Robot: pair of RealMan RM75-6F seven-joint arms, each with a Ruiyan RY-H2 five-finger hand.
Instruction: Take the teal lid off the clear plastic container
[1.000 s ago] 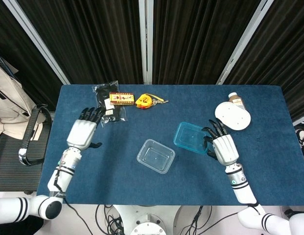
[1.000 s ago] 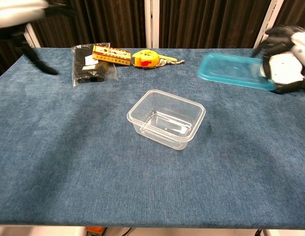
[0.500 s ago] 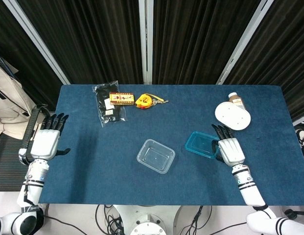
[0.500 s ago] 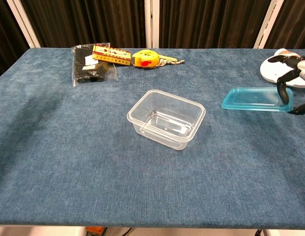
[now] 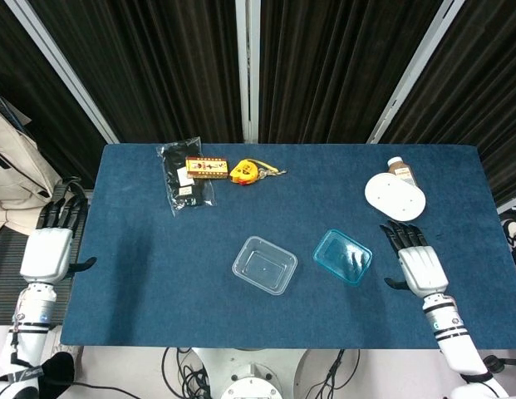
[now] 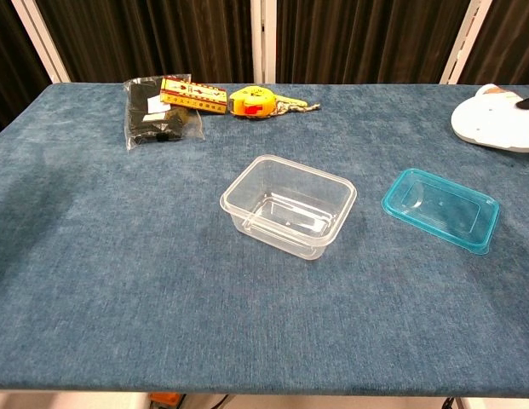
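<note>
Now: teal lid released, lying flat just right of clear plastic container | my right hand pulled back right of lid, fingers spread, empty | left hand empty, far left | task looks done.

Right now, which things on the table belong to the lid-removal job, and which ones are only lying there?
Belong to the job:
teal lid, lying on the cloth, off the box
clear plastic container, open

Only lying about:
black pouch
red and yellow box
yellow tape measure
white plate
brown bottle
</note>
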